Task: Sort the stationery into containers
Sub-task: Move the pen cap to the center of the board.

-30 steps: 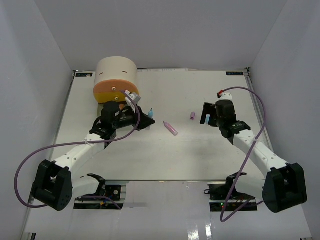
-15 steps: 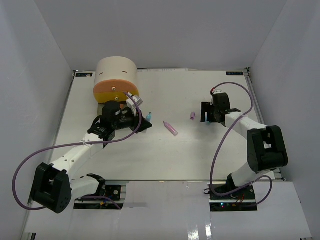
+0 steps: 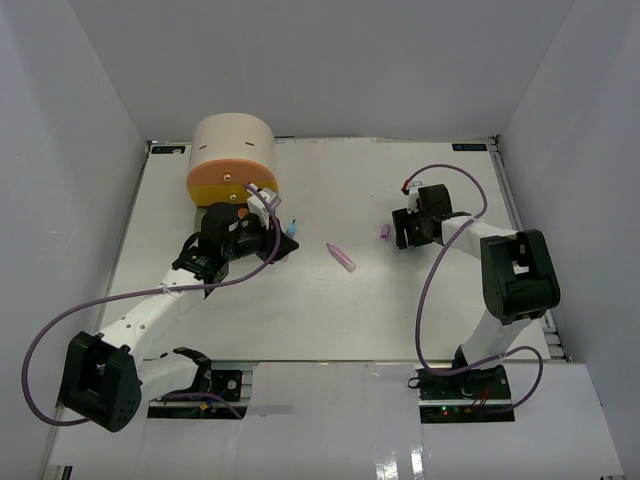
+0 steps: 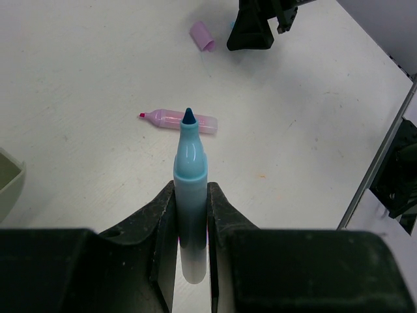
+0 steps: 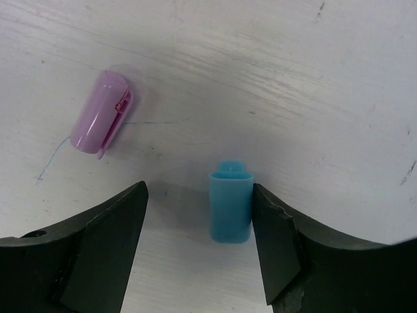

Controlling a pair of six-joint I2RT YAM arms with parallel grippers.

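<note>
My left gripper (image 3: 272, 240) is shut on an uncapped blue marker (image 4: 191, 186), tip pointing forward, held above the table just right of the beige cabinet (image 3: 232, 150) with its orange drawer (image 3: 222, 186). An uncapped pink marker (image 3: 341, 257) lies mid-table; it also shows in the left wrist view (image 4: 179, 119). My right gripper (image 5: 199, 199) is open, down at the table around a blue cap (image 5: 230, 208), which sits against the right finger. A purple cap (image 5: 101, 121) lies just left of it, also in the top view (image 3: 385, 232).
A grey-green rim (image 4: 10, 181) shows at the left edge of the left wrist view. The right gripper's black body (image 4: 255, 27) shows beyond the purple cap (image 4: 202, 36). The white walls enclose the table on three sides.
My right arm has shifted slightly left, bringing its open gripper down around the blue cap beside the purple cap. My left gripper has shifted slightly left with the blue marker.
</note>
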